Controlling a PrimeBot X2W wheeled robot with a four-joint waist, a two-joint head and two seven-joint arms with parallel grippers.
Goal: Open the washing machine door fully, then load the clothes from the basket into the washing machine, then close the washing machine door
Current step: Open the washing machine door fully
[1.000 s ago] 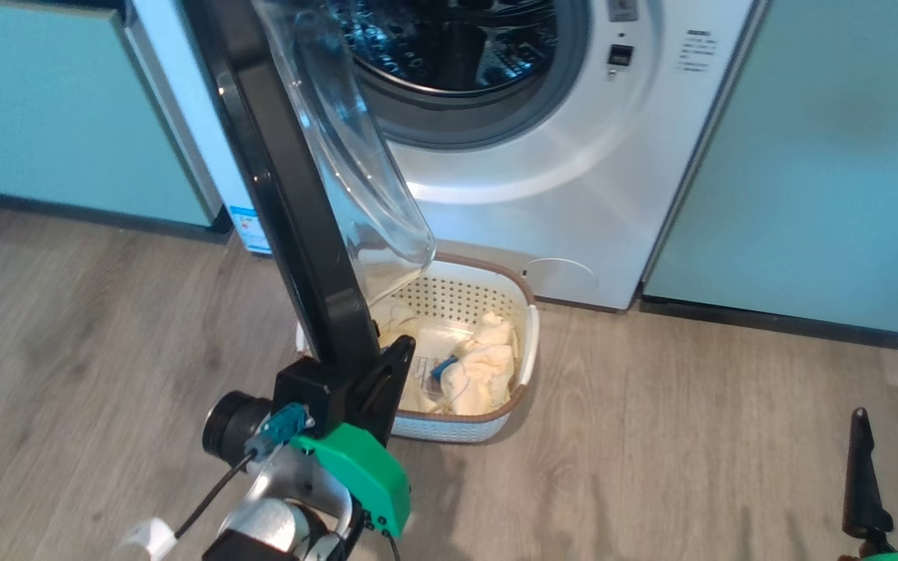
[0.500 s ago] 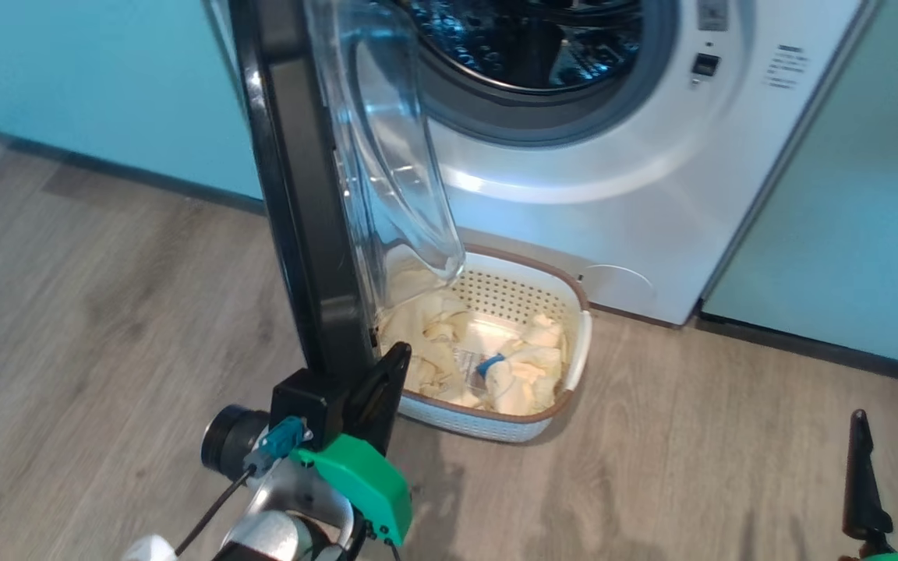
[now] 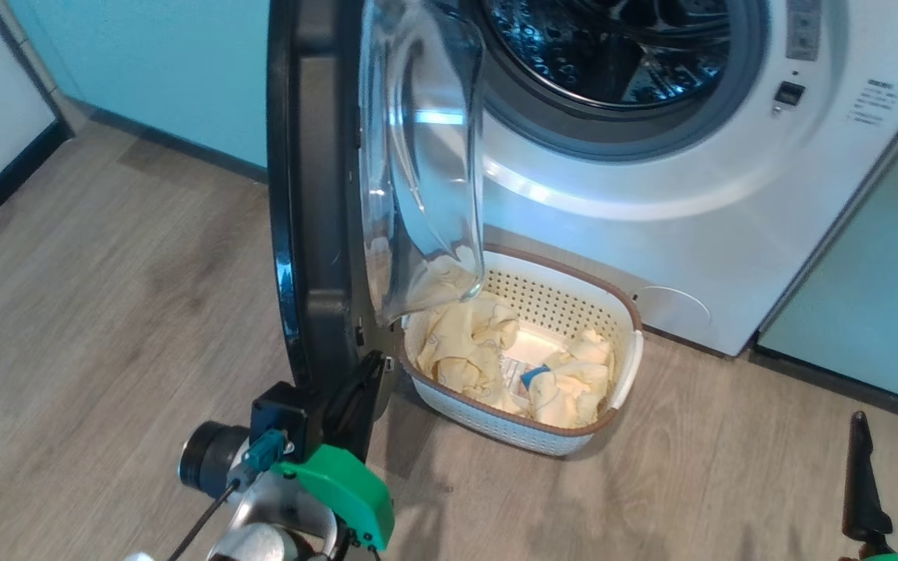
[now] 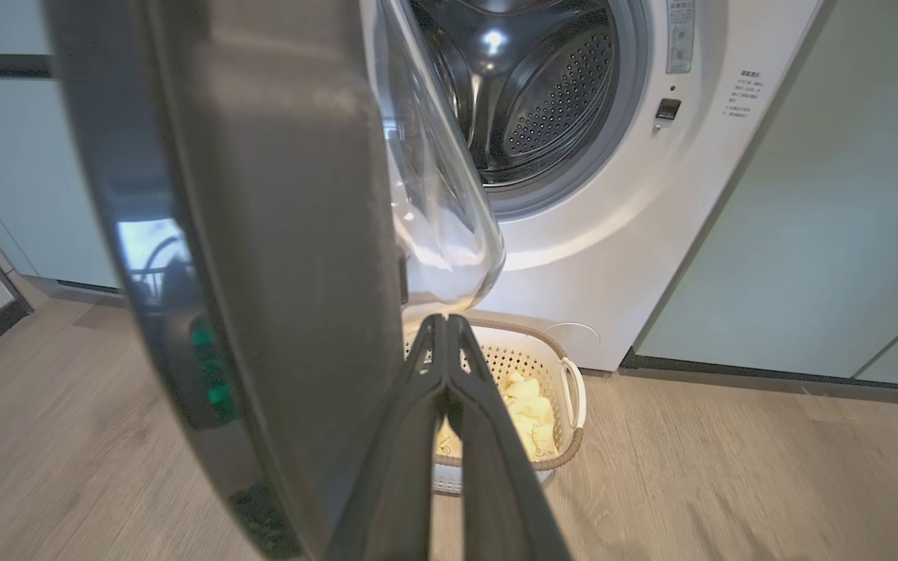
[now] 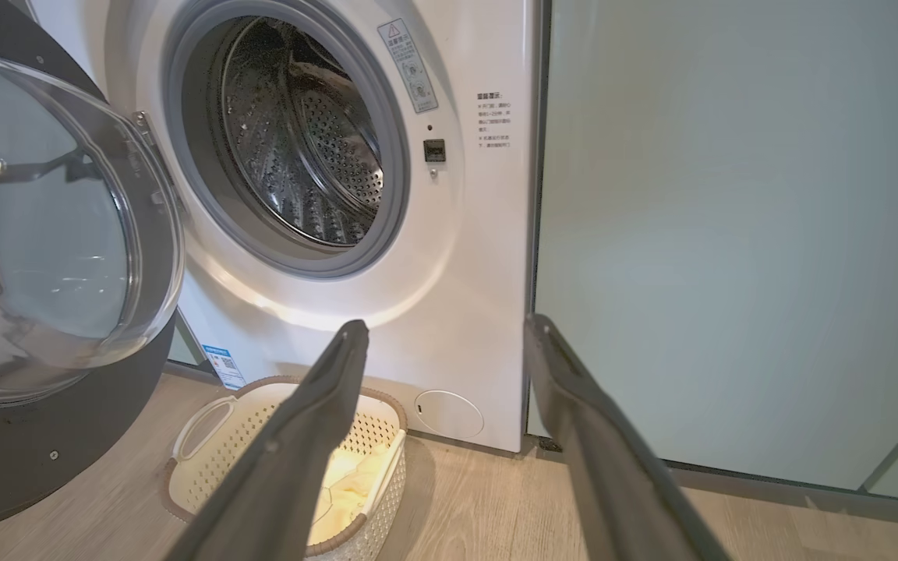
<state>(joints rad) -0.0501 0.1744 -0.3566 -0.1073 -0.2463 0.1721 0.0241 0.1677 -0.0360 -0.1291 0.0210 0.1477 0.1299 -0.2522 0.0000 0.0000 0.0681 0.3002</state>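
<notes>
Underfoot, grey wood-look floor meets pale green cabinets; left pincer clenched, right pincer released.

The washing machine door has a glossy black rim and clear smooth glass. The drum is perforated steel, the basket cream plastic, the clothes soft cloth, the floor matt wood-grain.

Your left gripper had its fingers pressed together just beside the open washing machine door. Past the tips you saw the basket holding the clothes, in front of the washing machine.
</notes>
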